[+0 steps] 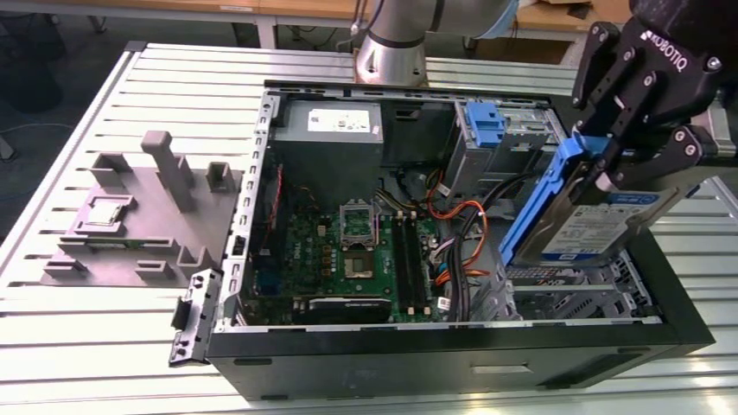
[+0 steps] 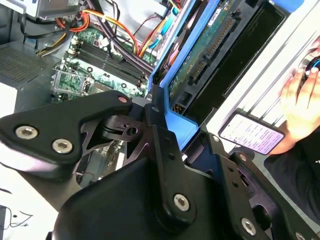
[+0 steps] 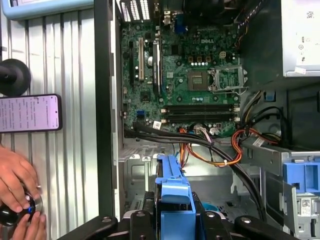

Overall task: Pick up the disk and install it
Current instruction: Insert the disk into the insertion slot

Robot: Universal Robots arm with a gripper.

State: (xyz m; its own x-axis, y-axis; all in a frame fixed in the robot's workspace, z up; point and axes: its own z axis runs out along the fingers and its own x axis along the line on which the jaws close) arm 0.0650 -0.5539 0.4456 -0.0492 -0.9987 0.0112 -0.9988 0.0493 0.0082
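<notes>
The gripper is clamped on the disk, its fingers pinching the blue rails at the upper end. The disk hangs tilted below the gripper, label outward, held in the air over the open case's near corner on the exterior view's right. The motherboard lies mid-case. A phone and a hand rest on the table beside the case.

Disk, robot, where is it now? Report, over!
End effector shut on the disk. Disk tilted, in the air above the open computer case. Cables lie inside the case nearby.
</notes>
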